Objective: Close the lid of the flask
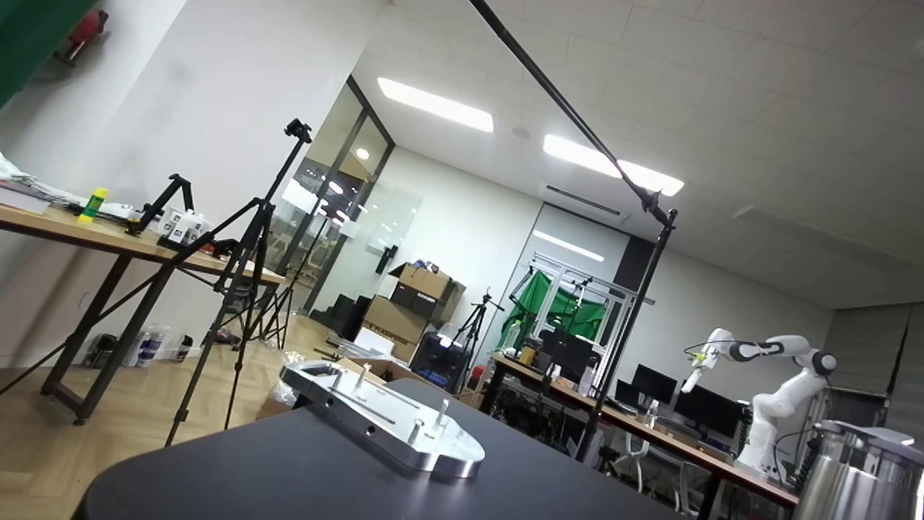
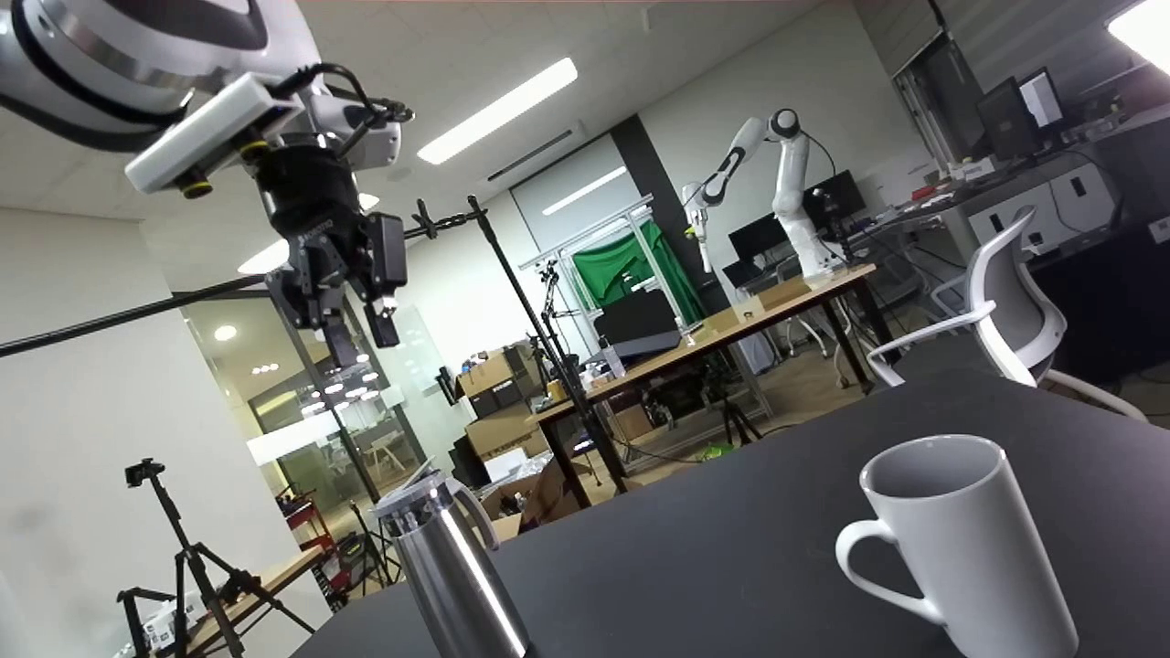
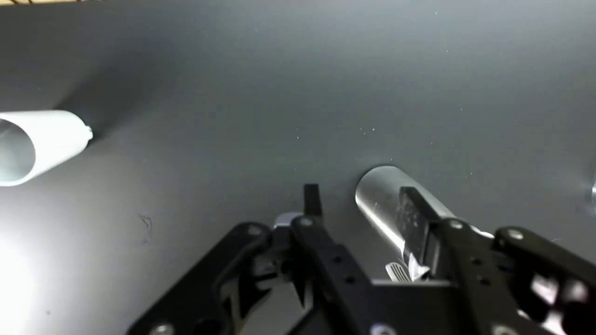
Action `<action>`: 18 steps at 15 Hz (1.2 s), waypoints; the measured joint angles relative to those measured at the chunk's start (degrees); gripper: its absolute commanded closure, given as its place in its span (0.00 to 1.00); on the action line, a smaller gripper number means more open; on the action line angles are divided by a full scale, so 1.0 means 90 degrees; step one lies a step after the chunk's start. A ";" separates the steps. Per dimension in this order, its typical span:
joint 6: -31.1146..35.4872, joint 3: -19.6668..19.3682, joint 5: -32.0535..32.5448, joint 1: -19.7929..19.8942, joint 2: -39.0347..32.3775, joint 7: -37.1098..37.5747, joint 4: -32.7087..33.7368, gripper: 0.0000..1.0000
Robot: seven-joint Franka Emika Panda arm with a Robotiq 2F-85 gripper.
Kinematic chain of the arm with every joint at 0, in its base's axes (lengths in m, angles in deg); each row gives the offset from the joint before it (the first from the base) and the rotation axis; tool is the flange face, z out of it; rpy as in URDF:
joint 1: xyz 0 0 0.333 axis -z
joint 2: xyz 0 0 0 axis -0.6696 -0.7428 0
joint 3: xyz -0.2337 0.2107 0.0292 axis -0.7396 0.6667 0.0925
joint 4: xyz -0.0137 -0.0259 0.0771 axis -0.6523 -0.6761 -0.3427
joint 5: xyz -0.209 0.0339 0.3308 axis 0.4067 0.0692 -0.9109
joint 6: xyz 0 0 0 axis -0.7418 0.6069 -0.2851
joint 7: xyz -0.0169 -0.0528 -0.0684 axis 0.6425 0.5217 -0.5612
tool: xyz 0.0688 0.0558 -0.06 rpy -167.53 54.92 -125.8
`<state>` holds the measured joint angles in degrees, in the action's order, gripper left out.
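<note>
The flask is a tall brushed-steel jug (image 2: 462, 580) with a grey top and side handle, upright on the dark table. It also shows at the right edge of an exterior view (image 1: 855, 480) and slanted in the wrist view (image 3: 384, 197). A thin lid flap (image 2: 421, 470) stands up at an angle from its top. In the wrist view the flask's top is mostly hidden behind my right finger; a slotted grey piece (image 3: 398, 272) shows there. My gripper (image 2: 363, 338) is open and empty, above the flask and apart from it. Its fingers (image 3: 362, 197) are spread in the wrist view.
A white mug (image 2: 973, 548) stands on the dark table (image 2: 695, 539), well to one side of the flask; it also shows in the wrist view (image 3: 51, 142). A metal plate with upright pegs (image 1: 393, 419) lies on the table. A black pole (image 1: 628, 325) stands behind the table.
</note>
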<state>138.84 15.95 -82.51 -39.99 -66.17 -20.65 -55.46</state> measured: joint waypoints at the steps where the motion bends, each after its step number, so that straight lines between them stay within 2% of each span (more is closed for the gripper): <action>1: 0.0217 0.0128 0.0012 -0.0052 -0.0107 0.0074 0.0019 0.89; 3: 0.0666 0.0368 0.0059 -0.0152 -0.0354 0.0264 0.0084 0.99; 4: 0.0872 0.0475 0.0108 -0.0203 -0.0496 0.0369 0.0145 1.00; 10: 0.1342 0.0891 0.0407 -0.0440 -0.1366 0.0846 0.0682 1.00; 18: 0.1714 0.0924 0.0484 -0.0546 -0.2124 0.0859 0.0920 1.00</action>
<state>154.27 24.27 -78.15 -44.90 -85.28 -12.91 -47.18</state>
